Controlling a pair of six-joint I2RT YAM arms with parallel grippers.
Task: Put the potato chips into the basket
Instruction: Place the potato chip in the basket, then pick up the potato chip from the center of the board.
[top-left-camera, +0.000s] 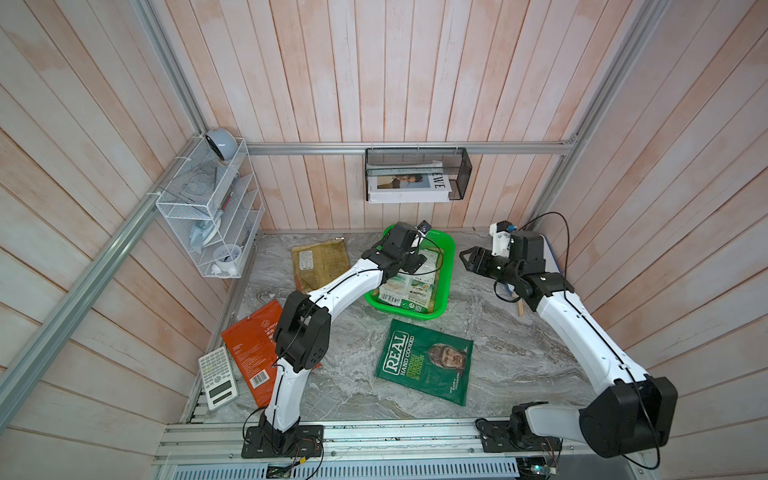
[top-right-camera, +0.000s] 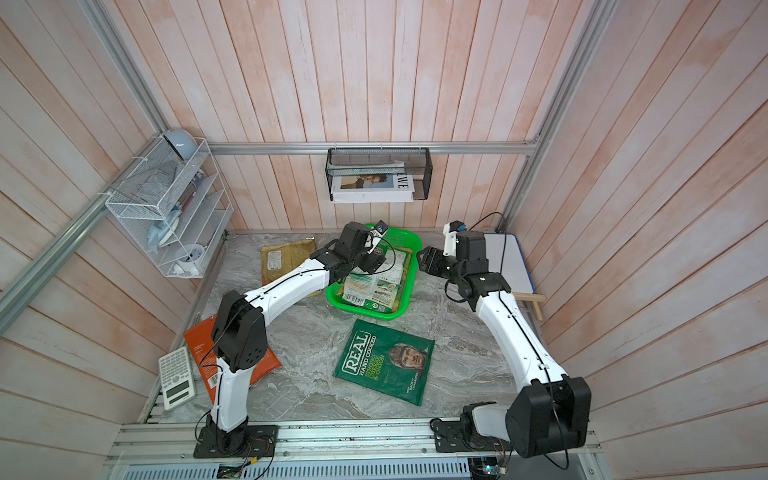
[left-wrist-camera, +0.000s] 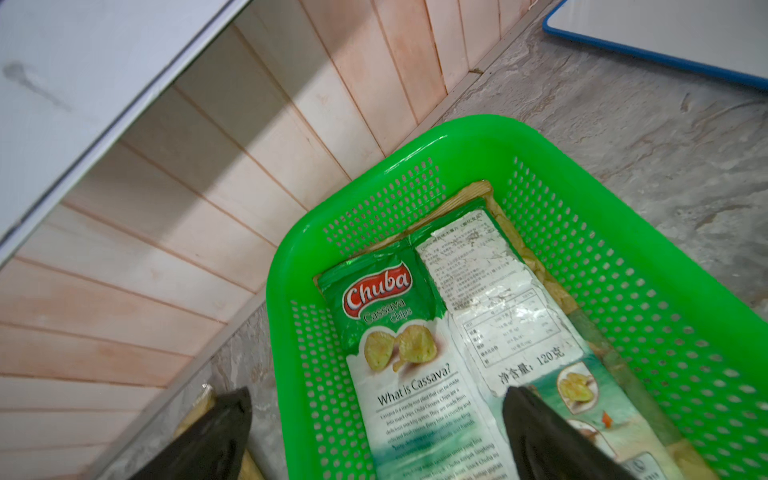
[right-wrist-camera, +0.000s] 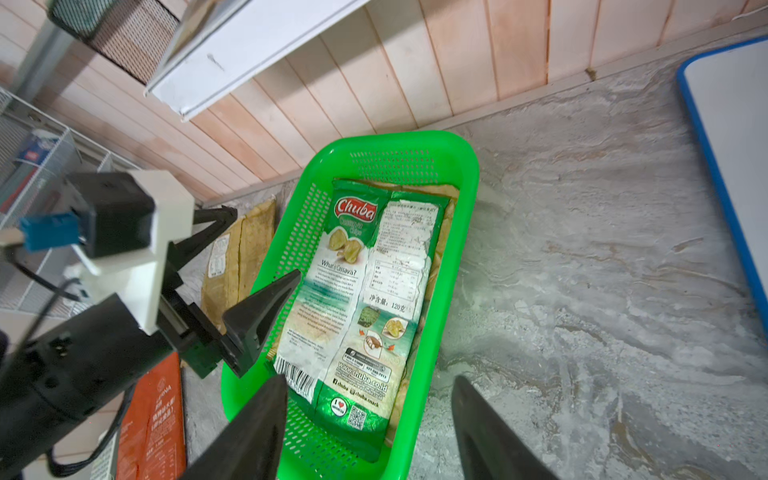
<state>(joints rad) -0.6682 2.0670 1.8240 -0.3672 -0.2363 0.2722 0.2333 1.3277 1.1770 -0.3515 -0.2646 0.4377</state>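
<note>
One white-and-green chip bag lies in the basket beneath the left jaws, which gape empty.

Pale pink plank walls close me in on three sides, aluminium rails across them. Grey marbled tabletop, even light. Beyond the left gripper, a black mesh basket hangs on the wall. To that gripper's left is a white wire rack, contents unclear, possibly clocks.
</note>
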